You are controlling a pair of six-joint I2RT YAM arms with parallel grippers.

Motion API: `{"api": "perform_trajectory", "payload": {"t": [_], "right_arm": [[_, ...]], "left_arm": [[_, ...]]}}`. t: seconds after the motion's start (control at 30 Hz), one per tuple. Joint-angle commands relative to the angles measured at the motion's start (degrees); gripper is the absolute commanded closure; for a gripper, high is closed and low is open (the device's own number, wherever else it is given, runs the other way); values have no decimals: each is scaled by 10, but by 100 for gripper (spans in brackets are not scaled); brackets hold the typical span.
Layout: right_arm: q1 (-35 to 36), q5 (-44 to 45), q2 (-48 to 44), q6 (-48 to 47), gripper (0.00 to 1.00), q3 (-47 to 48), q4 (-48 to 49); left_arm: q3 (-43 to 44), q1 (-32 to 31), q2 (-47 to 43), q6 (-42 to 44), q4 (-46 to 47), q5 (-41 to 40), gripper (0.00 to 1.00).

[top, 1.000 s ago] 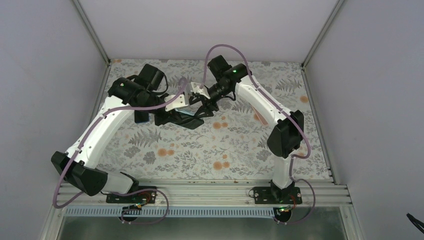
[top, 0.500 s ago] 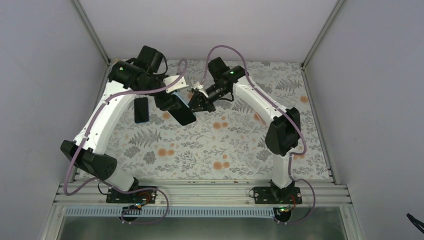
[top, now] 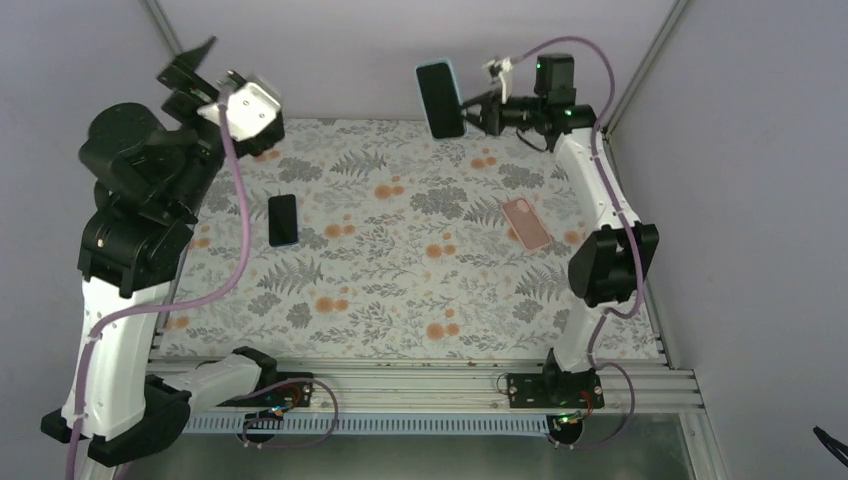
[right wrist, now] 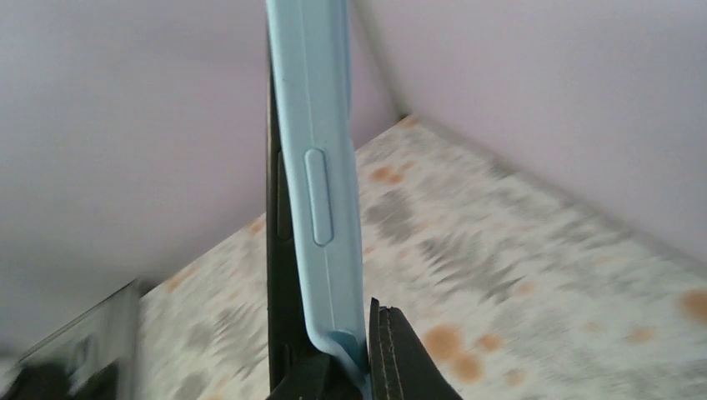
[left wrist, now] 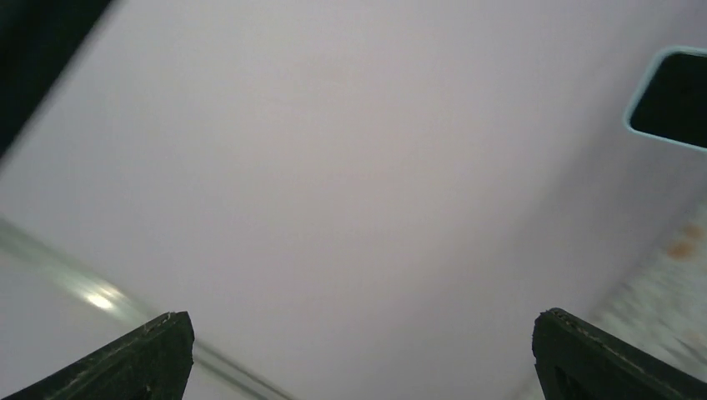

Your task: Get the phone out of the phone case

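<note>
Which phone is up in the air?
The one in the light-blue case, pinched in the right arm's jaws. The dark phone and the pink one lie flat on the table.

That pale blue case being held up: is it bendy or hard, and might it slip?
Probably bendy: the blue case curves where the fingers pinch its long side. Its matte skin should resist slipping. Pinched by one long side, it may swing.

The desk (top: 420,290) wears a pale cloth printed with grey fern leaves and orange blossoms. A flat black rectangular phone with a blue rim (top: 283,220) lies on its left part, long side running front to back. A flat pink phone-shaped case (top: 526,223) lies well apart on the right, slightly slanted.
</note>
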Motion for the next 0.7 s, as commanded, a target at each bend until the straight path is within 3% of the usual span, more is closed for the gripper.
{"api": "perform_trajectory", "payload": {"t": [0.0,0.1,0.27,0.47,0.67], "right_arm": [[23,148,43,178,97,150,131],[45,226,63,132,97,203,115],[54,174,90,135,97,259,117],[66,194,20,157,97,121,293],[68,246,72,173,97,214,198]], "left_arm": [[-16,-4,56,-34,182,-92,0],[-45,-17,88,-56,230,-77,0],[-102,-69,159,-65,316,-101,0],[-130,-105,228,-97,435,-118,0],[-137,-113,273,-107,512,-82,0]]}}
